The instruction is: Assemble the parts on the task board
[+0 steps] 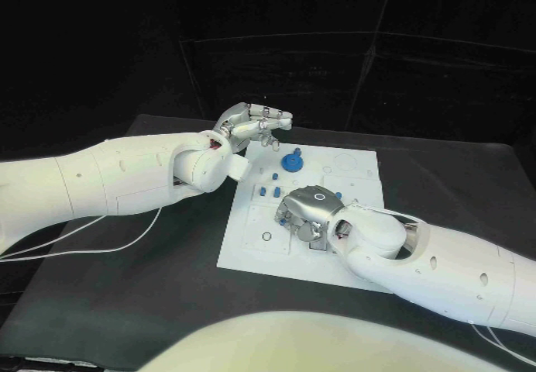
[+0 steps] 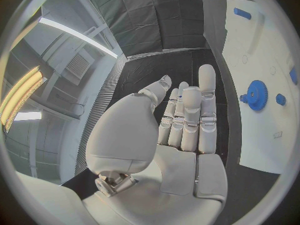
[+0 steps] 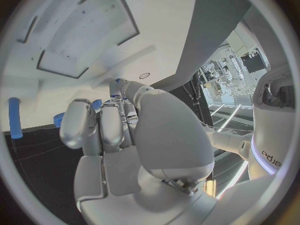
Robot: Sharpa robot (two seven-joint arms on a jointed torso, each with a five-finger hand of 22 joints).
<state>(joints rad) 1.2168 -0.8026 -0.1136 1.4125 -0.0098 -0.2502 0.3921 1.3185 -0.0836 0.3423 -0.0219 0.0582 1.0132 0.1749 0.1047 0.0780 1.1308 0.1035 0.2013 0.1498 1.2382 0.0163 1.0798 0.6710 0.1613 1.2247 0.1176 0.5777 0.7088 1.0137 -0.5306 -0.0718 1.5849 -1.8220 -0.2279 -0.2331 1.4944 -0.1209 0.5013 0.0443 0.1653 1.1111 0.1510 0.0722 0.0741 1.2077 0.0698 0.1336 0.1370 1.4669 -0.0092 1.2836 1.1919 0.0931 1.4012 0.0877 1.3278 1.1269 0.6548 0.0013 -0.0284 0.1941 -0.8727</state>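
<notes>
The white task board (image 1: 335, 186) lies in the middle of the black table. A blue gear (image 1: 291, 162) stands on its far part, with small blue pegs (image 1: 268, 190) nearer on the left. My left hand (image 1: 255, 122) hovers over the board's far left corner, fingers straight and close together, holding nothing. Its wrist view shows those fingers (image 2: 187, 115) beside the gear (image 2: 255, 94) and a peg (image 2: 242, 13). My right hand (image 1: 307, 209) rests on the board's middle with fingers curled down. Blue bits (image 3: 97, 104) show between its fingertips; whether it grips one is unclear. A blue peg (image 3: 15, 117) lies beside it.
White cables (image 1: 101, 240) trail over the table on the left. Recessed slots (image 3: 81, 40) and small holes mark the board. Black table (image 1: 167, 302) surrounds the board on all sides.
</notes>
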